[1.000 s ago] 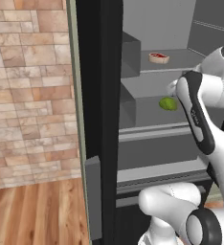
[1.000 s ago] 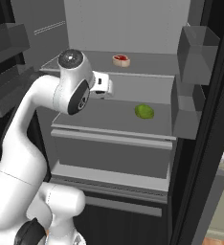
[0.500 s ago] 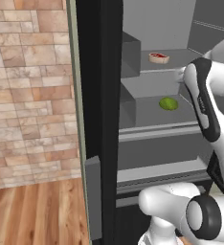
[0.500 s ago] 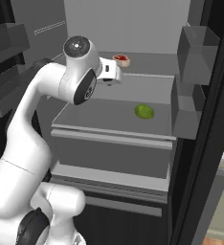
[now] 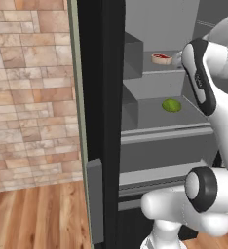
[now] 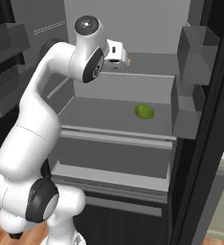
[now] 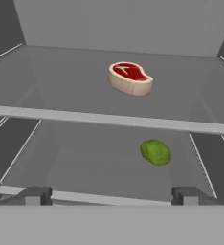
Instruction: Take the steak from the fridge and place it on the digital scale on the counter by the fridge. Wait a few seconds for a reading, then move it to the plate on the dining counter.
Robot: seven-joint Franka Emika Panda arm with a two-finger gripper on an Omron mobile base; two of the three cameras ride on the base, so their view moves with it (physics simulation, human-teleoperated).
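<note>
In the left base view the white arm bends up into the black-cased, grey-shelved fridge [image 5: 135, 121], where one red tan-rimmed steak [image 5: 161, 59] lies on the upper shelf and one green round fruit [image 5: 171, 105] below. In the right base view the gripper [image 6: 123, 60] reaches at upper-shelf height. In the hand view its dark fingertips [image 7: 37, 195] stand wide apart, holding nothing, well short of the steak [image 7: 130, 77]; no writing is legible.

The steak [image 5: 161, 59] — its right end just left of the gripper (left base view).
</note>
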